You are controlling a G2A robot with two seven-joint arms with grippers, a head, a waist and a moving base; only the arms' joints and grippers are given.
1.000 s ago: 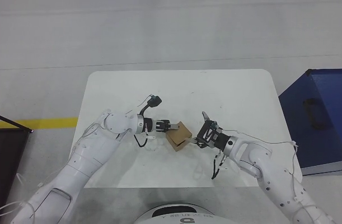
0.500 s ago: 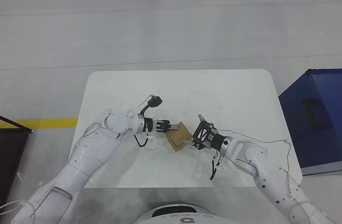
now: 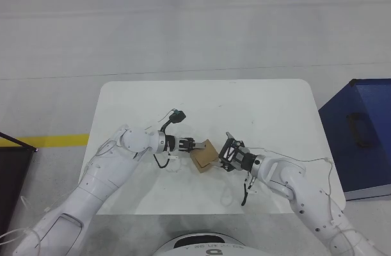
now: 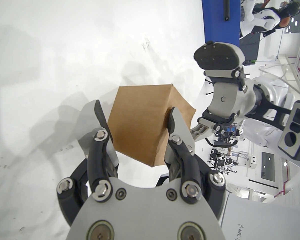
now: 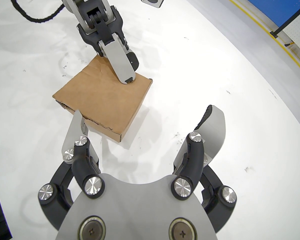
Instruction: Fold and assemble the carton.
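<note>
Looking down, carton point(image 3: 203, 155): rests on the white table point(image 3: 259, 109) near its middle, between both grippers, already box-shaped.
Top view, left gripper point(image 3: 189, 144): touches the carton's side facing that arm.
Top view, right gripper point(image 3: 226, 153): sits just beside the opposite side, fingers spread.
Left wrist view, hold: closes partway astride a corner of the carton point(image 4: 140, 126), presses one pad point(image 4: 170, 118) on the upper face and lays the other against the side. Looks like a clamp, though a shallow one.
Left wrist view, far side: shows the right gripper point(image 4: 206, 93) beyond the carton, spread wide, gripping nothing.
Right wrist view, right gripper point(image 5: 143, 112): gapes wide and empty, with one fingertip point(image 5: 75, 123) at the ragged near edge of the carton point(image 5: 102, 96), touching or just short of it — cannot tell which.
Right wrist view, left gripper point(image 5: 130, 71): plants one finger on the top face near the far edge.
Risk, sliding: probably skids or pivots on the smooth table if pushed from the right, given a clamp on one corner only.
Risk, tearing: may snag the ragged edge on the fingertip and rip it further.
Risk, crushing: could dent the top panel if pressed harder from above — thin card, by the look of it.
</note>
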